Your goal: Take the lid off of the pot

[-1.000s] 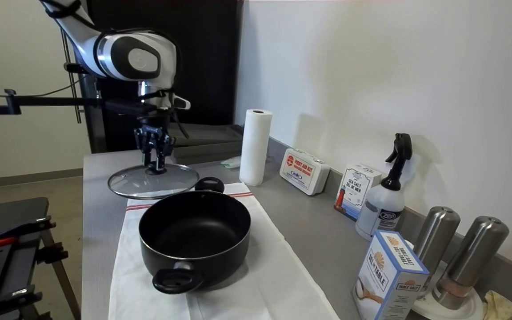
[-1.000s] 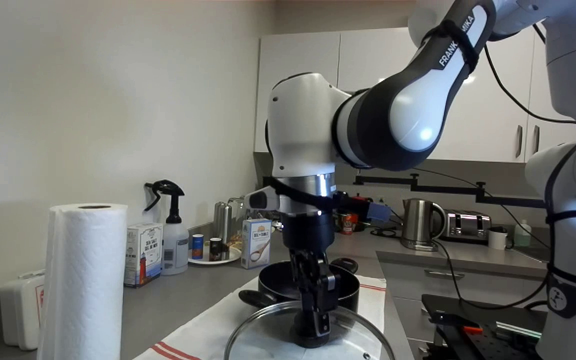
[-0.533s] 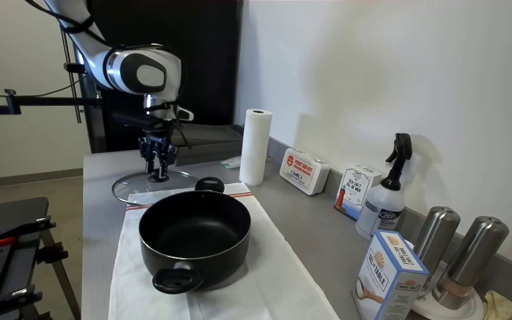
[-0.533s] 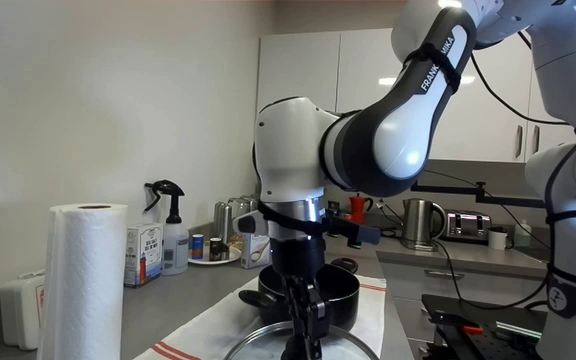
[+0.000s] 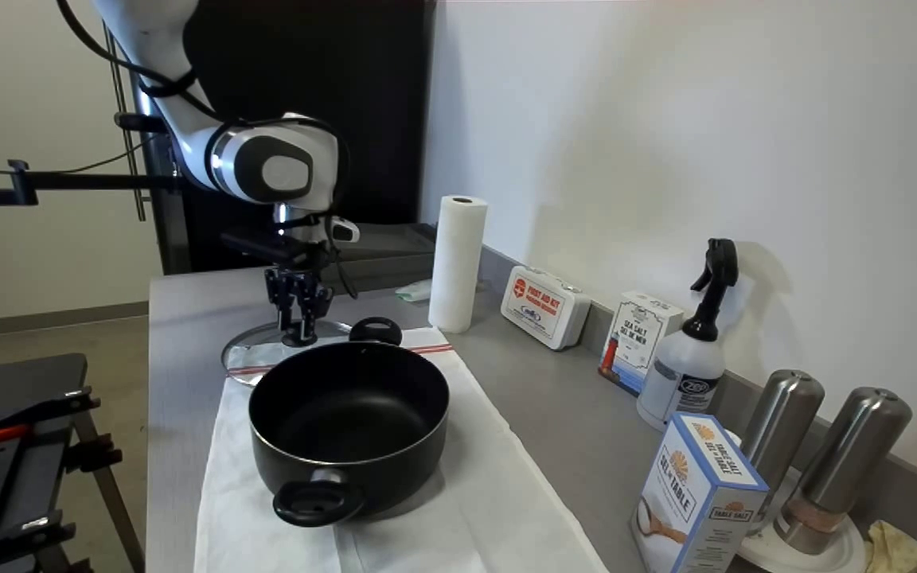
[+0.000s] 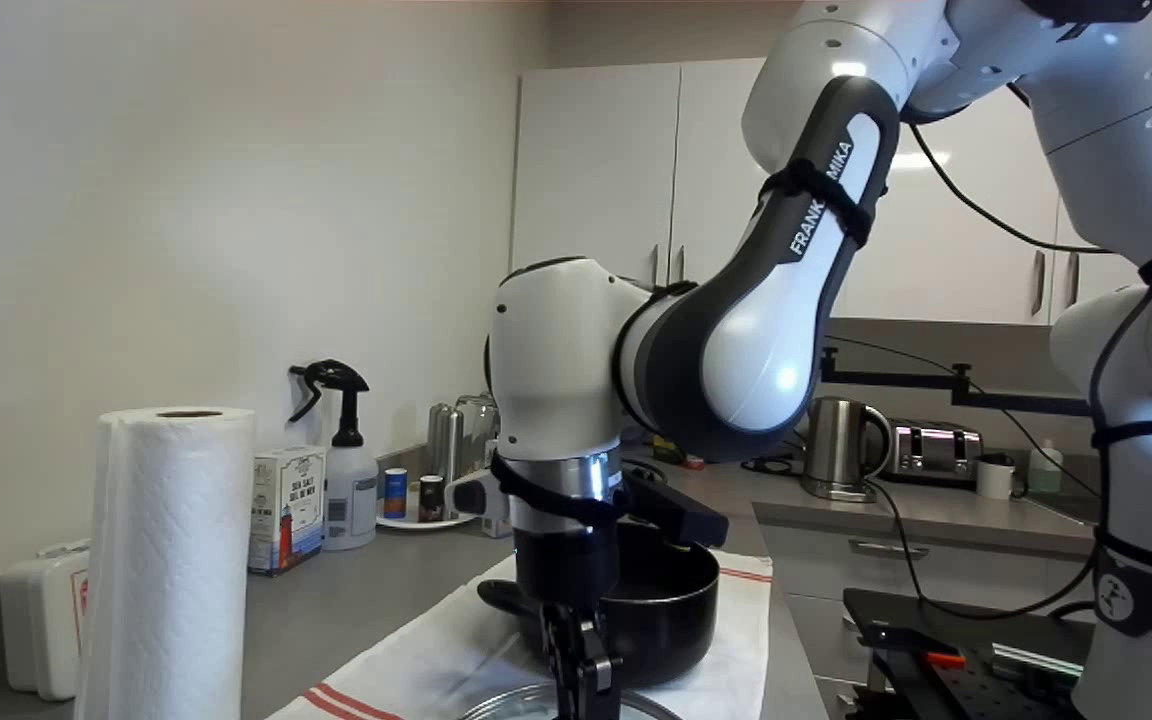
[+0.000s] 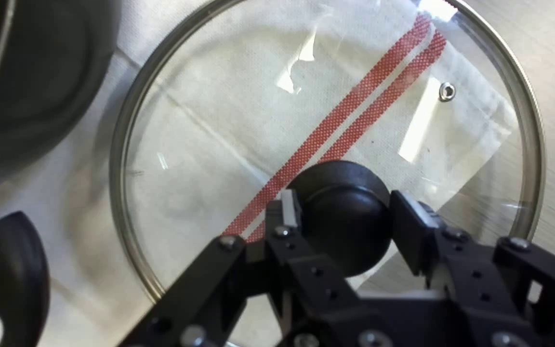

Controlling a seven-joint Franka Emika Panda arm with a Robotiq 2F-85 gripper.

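Note:
The clear glass lid [image 5: 255, 352] with a metal rim and black knob is beside the pot, over the striped end of the towel. It also shows in the wrist view [image 7: 239, 111], and its edge shows low in an exterior view [image 6: 526, 703]. The black pot [image 5: 347, 430] stands uncovered on the towel; it also shows in the wrist view [image 7: 60, 82]. My gripper [image 7: 345, 212] is shut on the lid's knob, one finger on each side. It also shows in both exterior views [image 5: 298, 330] [image 6: 584, 690]. I cannot tell whether the lid touches the towel.
A white towel [image 5: 474, 493] lies on the grey counter. A paper towel roll [image 5: 458, 263], first aid kit [image 5: 544, 306], sea salt box [image 5: 640, 338], spray bottle [image 5: 681, 374], table salt box [image 5: 697, 493] and steel canisters [image 5: 844, 461] stand along the wall.
My gripper has moved down and, in an exterior view, a little right toward the pot, carrying the lid lower over the towel's end. The pot has not moved.

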